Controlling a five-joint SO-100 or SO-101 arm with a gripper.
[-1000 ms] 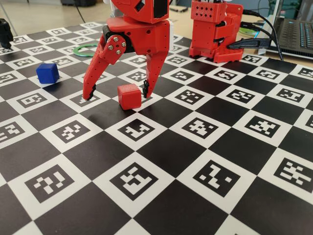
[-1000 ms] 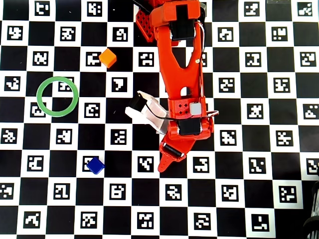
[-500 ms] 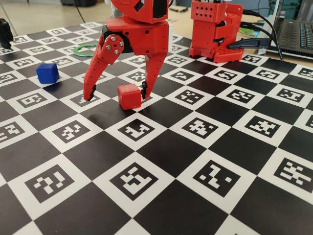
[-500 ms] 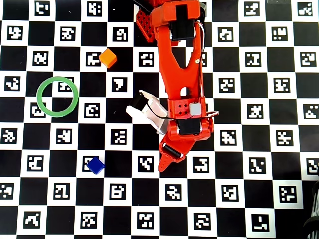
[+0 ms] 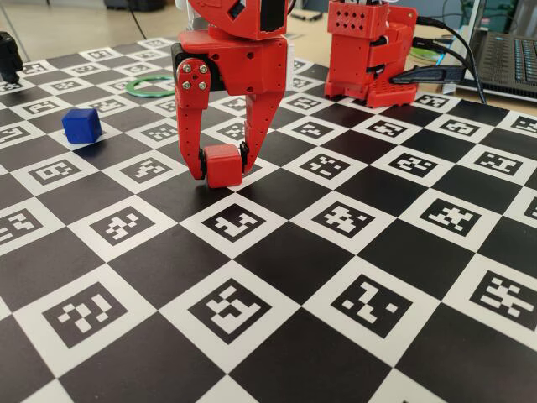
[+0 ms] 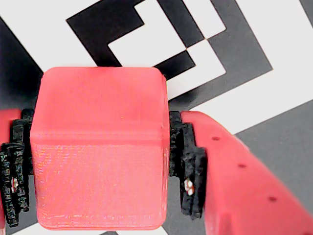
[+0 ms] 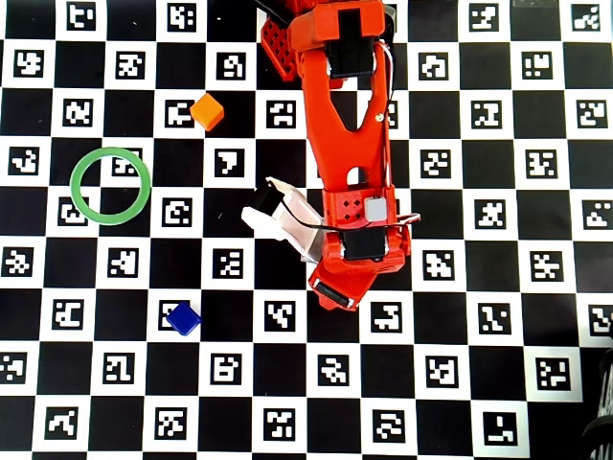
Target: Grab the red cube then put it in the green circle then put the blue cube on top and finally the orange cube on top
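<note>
The red cube (image 5: 222,164) rests on the checkered board, and my red gripper (image 5: 221,166) is shut on it from above. In the wrist view the red cube (image 6: 98,147) fills the space between the black pads (image 6: 188,166) of the gripper (image 6: 100,176), which press on both its sides. From overhead the gripper (image 7: 340,287) hides the cube. The green circle (image 7: 73,185) lies flat at the left, its centre open; the fixed view shows the green circle (image 5: 144,92) behind the arm. The blue cube (image 5: 81,124) (image 7: 182,317) and the orange cube (image 7: 206,111) sit apart on the board.
The arm's red base (image 5: 369,50) stands at the back of the board. A laptop (image 5: 512,50) and cables lie beyond the back right edge. A small black object (image 5: 8,54) sits at the far left. The board (image 5: 336,277) is covered with printed markers.
The gripper's left finger has swung in from wide open, and the jaws now clamp the red cube. The cubes and the ring have not moved.
</note>
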